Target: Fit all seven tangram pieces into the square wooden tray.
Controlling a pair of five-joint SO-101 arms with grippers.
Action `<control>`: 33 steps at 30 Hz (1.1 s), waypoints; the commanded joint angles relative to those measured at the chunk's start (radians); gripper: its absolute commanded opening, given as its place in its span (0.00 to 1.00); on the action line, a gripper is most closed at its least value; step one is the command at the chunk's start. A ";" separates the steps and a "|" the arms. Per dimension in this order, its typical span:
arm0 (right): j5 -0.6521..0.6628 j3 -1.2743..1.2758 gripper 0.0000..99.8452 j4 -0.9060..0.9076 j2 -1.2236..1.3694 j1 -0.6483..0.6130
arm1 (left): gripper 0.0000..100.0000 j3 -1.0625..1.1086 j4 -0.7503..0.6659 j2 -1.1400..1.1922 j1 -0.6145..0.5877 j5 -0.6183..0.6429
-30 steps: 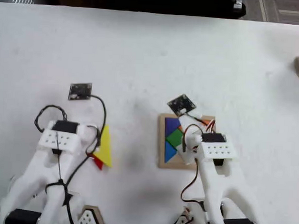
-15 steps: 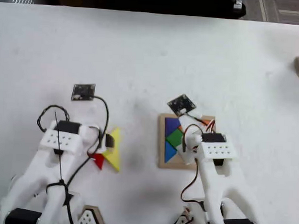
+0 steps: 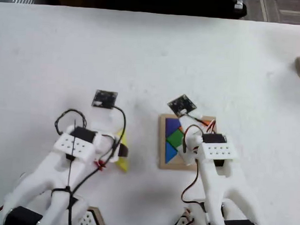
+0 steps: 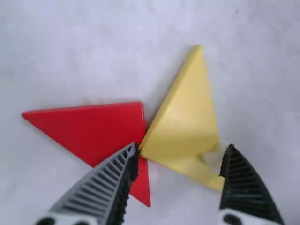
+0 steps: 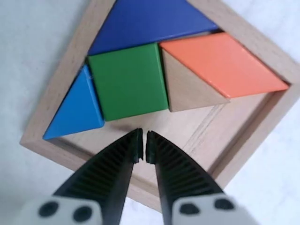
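Left wrist view: the left gripper (image 4: 180, 152) is spread open astride the yellow triangle (image 4: 185, 117), one finger at each side of its wide end, seemingly set to pinch it. The red triangle (image 4: 93, 131) lies flat, touching the yellow one, with one finger over it, so it may get nudged. In the high view both lie lower centre-left, apart from the tray (image 3: 162, 143) at lower centre-right. The right gripper (image 5: 144, 140) hangs closed and empty over the tray's bare part; five pieces, the green square (image 5: 129, 79) among them, leave room for two.
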 commanded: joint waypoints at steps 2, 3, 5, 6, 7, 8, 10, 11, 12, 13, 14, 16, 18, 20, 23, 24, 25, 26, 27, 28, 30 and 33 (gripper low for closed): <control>0.014 -0.005 0.02 -0.013 -0.031 -0.008 | 0.30 -0.006 -0.020 -0.001 0.024 0.000; 0.014 -0.005 0.02 -0.013 -0.031 -0.008 | 0.30 -0.006 -0.020 -0.001 0.024 0.000; 0.014 -0.005 0.02 -0.013 -0.031 -0.008 | 0.30 -0.006 -0.020 -0.001 0.021 0.000; 0.014 -0.005 0.02 -0.013 -0.031 -0.008 | 0.30 -0.006 -0.020 -0.001 0.018 0.000; 0.014 -0.005 0.02 -0.013 -0.031 -0.008 | 0.30 -0.006 -0.018 -0.001 0.015 0.000; 0.014 -0.005 0.02 -0.013 -0.031 -0.008 | 0.30 -0.006 -0.018 -0.001 0.013 0.000; 0.014 -0.003 0.02 -0.013 -0.031 -0.008 | 0.30 -0.008 -0.020 -0.001 0.005 0.000; 0.014 -0.003 0.02 -0.013 -0.031 -0.008 | 0.30 -0.008 -0.020 -0.001 0.005 0.002; 0.014 -0.003 0.02 -0.012 -0.031 -0.008 | 0.30 -0.008 -0.020 -0.001 0.005 0.002; 0.014 -0.003 0.02 -0.012 -0.031 -0.008 | 0.30 -0.008 -0.020 -0.001 0.007 0.002; 0.014 -0.003 0.02 -0.012 -0.031 -0.008 | 0.30 -0.008 -0.020 -0.001 0.007 0.002; 0.015 0.002 0.02 -0.012 -0.031 -0.010 | 0.31 -0.008 -0.020 0.001 0.013 0.002; 0.015 0.002 0.02 -0.012 -0.031 -0.025 | 0.34 -0.008 -0.018 0.001 0.013 0.005; 0.015 0.002 0.02 -0.012 -0.031 -0.028 | 0.37 -0.006 -0.018 0.001 0.013 0.055; 0.015 0.002 0.02 -0.010 -0.031 -0.028 | 0.39 -0.005 -0.018 0.002 0.013 0.089; 0.015 0.002 0.02 -0.010 -0.031 -0.028 | 0.39 -0.005 -0.018 0.012 0.013 0.089; 0.015 0.002 0.02 -0.010 -0.031 -0.028 | 0.39 -0.011 -0.020 0.031 0.013 0.089; 0.015 0.002 0.02 -0.010 -0.031 -0.028 | 0.39 -0.018 -0.020 0.059 0.012 0.091; 0.015 0.002 0.02 -0.010 -0.031 -0.028 | 0.39 -0.043 -0.012 0.093 0.008 0.092; 0.015 0.002 0.02 -0.010 -0.031 -0.028 | 0.39 -0.068 -0.003 0.128 0.007 0.092; 0.015 0.002 0.02 -0.010 -0.031 -0.028 | 0.39 -0.124 0.035 0.214 0.012 0.092; 0.015 0.002 0.02 -0.010 -0.031 -0.028 | 0.39 -0.201 0.078 0.323 0.013 0.091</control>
